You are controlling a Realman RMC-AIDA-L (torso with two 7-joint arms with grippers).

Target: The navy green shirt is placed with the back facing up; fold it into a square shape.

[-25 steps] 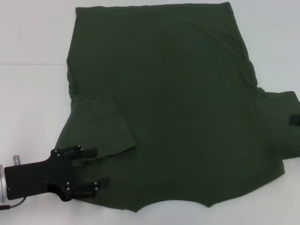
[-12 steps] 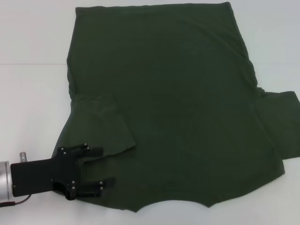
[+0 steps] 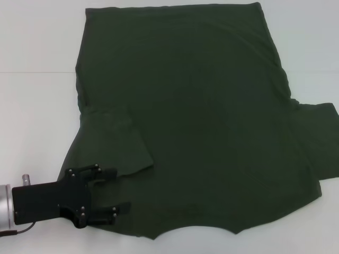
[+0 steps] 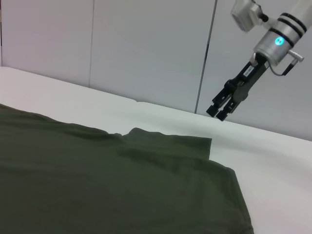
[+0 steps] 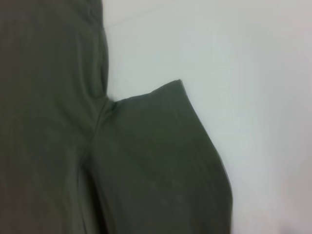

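The navy green shirt [image 3: 196,121] lies spread on the white table [image 3: 32,106] with its plain side up. Its left sleeve [image 3: 114,143] is folded in over the body. Its right sleeve [image 3: 318,143] lies flat and sticks out. My left gripper [image 3: 117,190] is open at the shirt's near left corner, with its fingers [image 3: 108,172] lying over the cloth edge just below the folded sleeve. My right gripper [image 4: 218,112] is out of the head view. It hangs in the air above the table beyond the right sleeve [image 4: 170,146]. The right wrist view shows that sleeve [image 5: 156,161] from above.
The table's white surface [image 5: 243,73] extends around the shirt on the left and right. A pale wall [image 4: 146,48] stands behind the table. No other objects are in view.
My left gripper has moved a little right and nearer, further over the shirt's corner. My right gripper's tip, seen over the right sleeve a second ago, has left the head view.
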